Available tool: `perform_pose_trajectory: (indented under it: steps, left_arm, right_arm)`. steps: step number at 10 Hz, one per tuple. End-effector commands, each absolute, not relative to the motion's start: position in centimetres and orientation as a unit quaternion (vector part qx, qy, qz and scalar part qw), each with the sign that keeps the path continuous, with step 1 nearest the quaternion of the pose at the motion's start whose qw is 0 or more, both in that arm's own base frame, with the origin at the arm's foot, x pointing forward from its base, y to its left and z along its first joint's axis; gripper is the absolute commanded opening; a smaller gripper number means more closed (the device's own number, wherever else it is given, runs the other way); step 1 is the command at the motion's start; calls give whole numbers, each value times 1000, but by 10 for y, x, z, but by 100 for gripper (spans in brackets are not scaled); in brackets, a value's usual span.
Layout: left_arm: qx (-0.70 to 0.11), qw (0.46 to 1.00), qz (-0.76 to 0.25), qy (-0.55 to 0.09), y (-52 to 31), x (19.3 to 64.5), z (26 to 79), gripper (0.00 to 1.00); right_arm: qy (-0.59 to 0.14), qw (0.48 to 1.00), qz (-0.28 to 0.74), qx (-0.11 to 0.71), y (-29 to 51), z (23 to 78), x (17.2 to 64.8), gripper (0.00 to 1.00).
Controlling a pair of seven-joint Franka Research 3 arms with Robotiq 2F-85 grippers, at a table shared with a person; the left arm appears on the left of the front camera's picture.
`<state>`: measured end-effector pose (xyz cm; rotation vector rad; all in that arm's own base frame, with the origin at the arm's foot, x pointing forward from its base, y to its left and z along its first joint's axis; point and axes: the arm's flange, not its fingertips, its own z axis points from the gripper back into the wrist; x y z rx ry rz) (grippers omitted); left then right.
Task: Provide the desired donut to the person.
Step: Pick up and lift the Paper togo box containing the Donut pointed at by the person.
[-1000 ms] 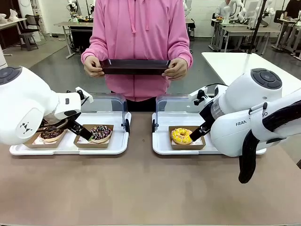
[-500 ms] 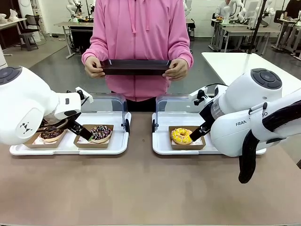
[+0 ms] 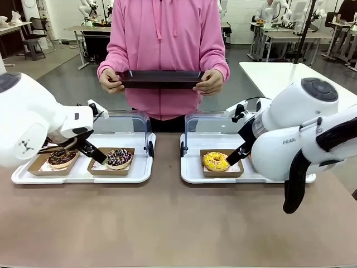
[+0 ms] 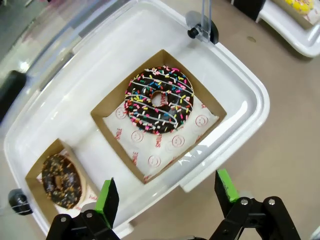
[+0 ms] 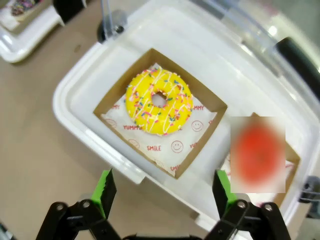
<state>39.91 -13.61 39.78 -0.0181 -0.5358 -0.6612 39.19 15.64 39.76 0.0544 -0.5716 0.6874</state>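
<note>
Grey shiny floor (image 3: 72, 84), a white table (image 3: 290, 78) beyond the right gripper (image 3: 235, 158), cluttered workbenches (image 3: 279, 36) farther back, evenly lit

Trays and tables
You had a white tray (image 3: 138, 172) at ten o'clock and a second white tray (image 3: 191, 173) at two on the brown table (image 3: 167, 223), clear lids (image 3: 129, 120) upright behind; a white side table (image 3: 279, 75) at three.

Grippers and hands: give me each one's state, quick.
Left gripper: open, empty.
Right gripper: open, empty.
Person's right hand: holding the tray.
Person's left hand: holding the tray.
</note>
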Motion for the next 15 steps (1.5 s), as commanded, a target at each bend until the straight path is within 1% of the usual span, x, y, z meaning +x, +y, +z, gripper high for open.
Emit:
perform_pose_trajectory:
  steps: [1,2,4,5,7,9,11,15]
  left_arm:
    - [-50,900,-348,-258,-80,342,421,100]
    - [-70,896,-350,-265,-58,328,429,100]
    - [-108,883,-342,-304,-12,296,433,100]
    - [-114,877,-334,-327,6,288,440,100]
    - [-111,865,-335,-358,30,274,450,100]
    - [-109,858,-331,-377,47,268,455,100]
    - [-107,856,-320,-391,58,265,455,100]
    - [-113,844,-312,-421,65,268,461,100]
  right_arm:
    - [-262,877,392,90,93,441,350,100]
    - [-273,865,406,113,75,455,336,100]
    - [-317,832,434,134,36,483,305,100]
    - [-341,818,441,144,17,495,295,100]
    - [-373,807,436,143,-18,507,278,100]
    - [-397,809,411,136,-42,512,274,100]
    - [-399,814,399,137,-51,508,274,100]
    - [-419,808,392,132,-51,502,282,100]
